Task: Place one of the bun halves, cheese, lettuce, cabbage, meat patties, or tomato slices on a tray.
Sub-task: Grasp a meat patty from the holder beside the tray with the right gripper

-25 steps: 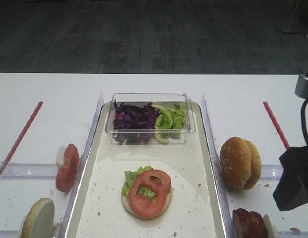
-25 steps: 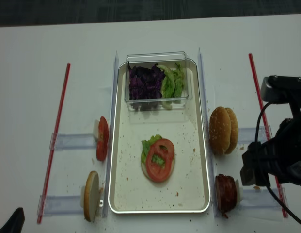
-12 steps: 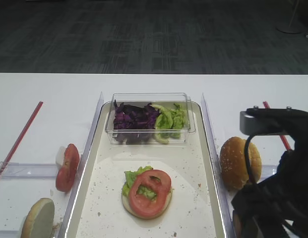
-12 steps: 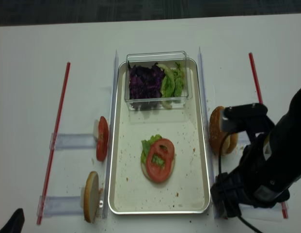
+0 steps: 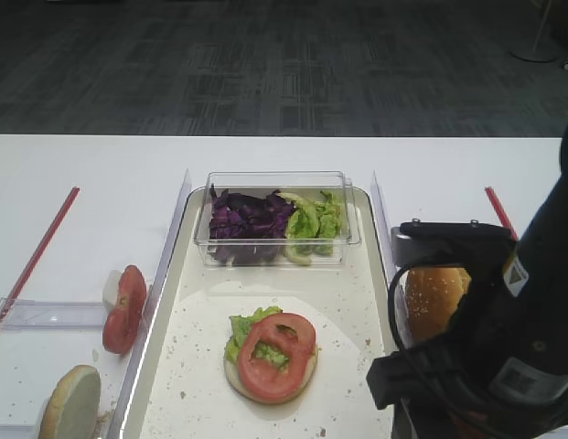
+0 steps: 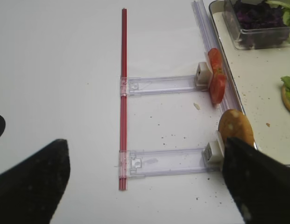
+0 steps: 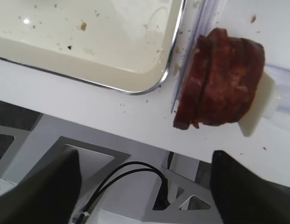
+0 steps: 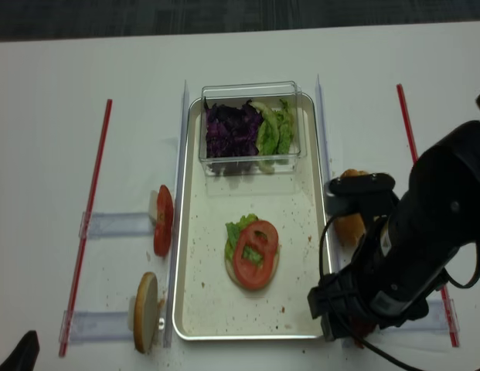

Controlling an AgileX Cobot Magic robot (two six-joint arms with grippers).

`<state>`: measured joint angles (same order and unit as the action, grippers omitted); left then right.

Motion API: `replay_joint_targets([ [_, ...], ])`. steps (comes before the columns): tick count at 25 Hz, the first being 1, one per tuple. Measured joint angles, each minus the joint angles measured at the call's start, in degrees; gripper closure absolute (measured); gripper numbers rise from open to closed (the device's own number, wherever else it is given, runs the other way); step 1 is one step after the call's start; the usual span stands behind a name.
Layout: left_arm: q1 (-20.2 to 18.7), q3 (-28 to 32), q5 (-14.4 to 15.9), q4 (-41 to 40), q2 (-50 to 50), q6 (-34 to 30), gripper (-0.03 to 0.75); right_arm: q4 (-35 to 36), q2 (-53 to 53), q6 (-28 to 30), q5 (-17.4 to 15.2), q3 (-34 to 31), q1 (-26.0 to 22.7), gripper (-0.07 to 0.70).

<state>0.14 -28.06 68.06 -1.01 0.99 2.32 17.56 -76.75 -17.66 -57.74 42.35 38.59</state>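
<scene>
On the white worktop (image 8: 54, 77) a long metal tray (image 8: 195, 309) holds a clear box (image 8: 250, 91) of purple cabbage (image 8: 230, 131) and green lettuce (image 8: 274, 130), plus a bun half (image 8: 232, 272) topped with lettuce and a tomato slice (image 8: 255, 253). The black right arm (image 8: 402, 247) hangs over the tray's right edge, partly covering a bun (image 8: 349, 226).
</scene>
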Motion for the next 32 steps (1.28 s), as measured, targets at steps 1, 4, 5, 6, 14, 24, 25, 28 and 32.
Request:
replay_joint_targets([
  [1,0.0,0.0,0.0,0.0,0.0,0.0,0.104,0.4,-0.6,0.4,0.4,0.0,0.0,0.045],
  [4,0.0,0.0,0.0,0.0,0.0,0.0,0.104,1.5,-2.4,1.6,1.9,0.0,0.0,0.047],
  [5,0.0,0.0,0.0,0.0,0.0,0.0,0.104,1.9,-2.7,1.9,2.4,0.0,0.0,0.050],
  [6,0.0,0.0,0.0,0.0,0.0,0.0,0.104,2.2,-3.2,2.0,2.8,0.0,0.0,0.052],
  [14,0.0,0.0,0.0,0.0,0.0,0.0,0.104,2.2,-6.1,3.2,4.5,0.9,0.0,0.057],
  [24,0.0,0.0,0.0,0.0,0.0,0.0,0.104,-0.4,-7.2,2.5,3.2,2.8,0.0,0.059],
  [25,0.0,0.0,0.0,0.0,0.0,0.0,0.104,-0.4,-7.2,2.4,3.0,2.8,0.0,0.059],
  [28,0.0,0.0,0.0,0.0,0.0,0.0,0.104,-0.4,-7.2,1.9,2.7,2.8,0.0,0.059],
  [32,0.0,0.0,0.0,0.0,0.0,0.0,0.104,-0.5,-7.2,1.5,2.8,2.8,0.0,0.063],
])
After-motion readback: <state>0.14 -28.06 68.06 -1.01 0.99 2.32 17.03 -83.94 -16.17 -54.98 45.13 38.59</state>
